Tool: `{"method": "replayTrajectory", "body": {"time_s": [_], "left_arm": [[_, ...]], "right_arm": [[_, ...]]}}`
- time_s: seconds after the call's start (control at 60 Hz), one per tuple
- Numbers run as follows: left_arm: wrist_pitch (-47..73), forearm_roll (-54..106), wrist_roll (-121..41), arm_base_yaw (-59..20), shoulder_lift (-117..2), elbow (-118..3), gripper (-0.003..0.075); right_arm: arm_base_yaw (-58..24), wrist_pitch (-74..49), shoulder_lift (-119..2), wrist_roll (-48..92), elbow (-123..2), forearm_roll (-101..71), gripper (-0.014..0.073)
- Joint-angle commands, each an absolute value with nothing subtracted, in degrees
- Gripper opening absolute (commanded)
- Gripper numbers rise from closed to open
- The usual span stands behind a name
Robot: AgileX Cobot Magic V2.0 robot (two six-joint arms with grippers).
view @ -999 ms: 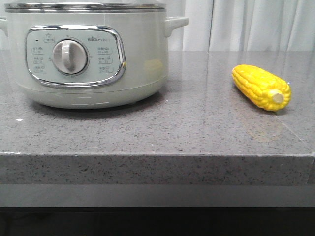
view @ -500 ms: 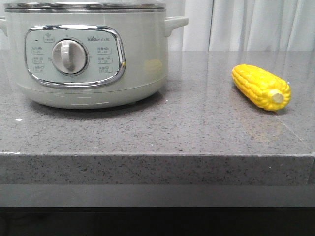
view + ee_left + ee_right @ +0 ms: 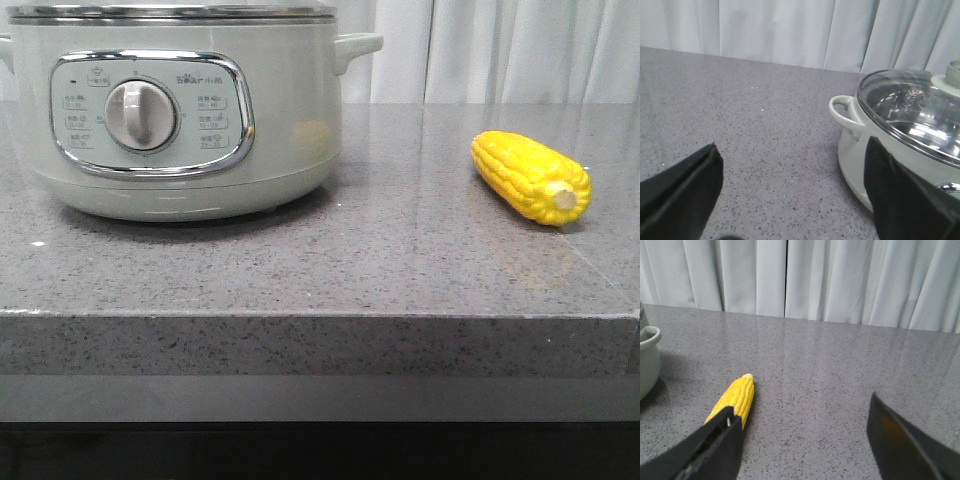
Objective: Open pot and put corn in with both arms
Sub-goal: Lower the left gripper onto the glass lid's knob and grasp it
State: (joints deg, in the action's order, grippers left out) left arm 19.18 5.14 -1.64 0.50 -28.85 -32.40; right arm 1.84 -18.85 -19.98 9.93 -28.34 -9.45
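Pot (image 3: 180, 110), lidded, frame's left — corn (image 3: 532, 178) right, on bench (image 3: 400, 270); left claw (image 3: 795, 200) and right claw (image 3: 805, 445) spread, empty.

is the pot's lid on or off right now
On. In the left wrist view a glass lid with its knob sits on the pot; neither gripper touches it.

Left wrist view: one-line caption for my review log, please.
Open left gripper hovers above the grey countertop beside the pot, its glass lid on.
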Motion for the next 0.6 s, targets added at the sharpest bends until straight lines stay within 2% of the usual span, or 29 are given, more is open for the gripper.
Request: {"method": "replayTrajectory", "body": {"time_s": [0.0, 0.4, 0.583], "left_arm": [[19.1, 6.1, -2.7, 0.5, -33.5, -38.7, 0.0566], [40.0, 19.7, -14.6, 0.1, -58.7, -69.5, 0.0566], [45.8, 19.1, -15.1, -6.3, -70.2, -84.9, 0.0566]], "right_arm": [[2.1, -14.5, -20.8, 10.6, -30.0, -9.1, 0.0544], [2.1, -14.5, -20.8, 10.6, -30.0, -9.1, 0.0544], [2.1, -14.5, -20.8, 10.6, -30.0, -9.1, 0.0544]]}}
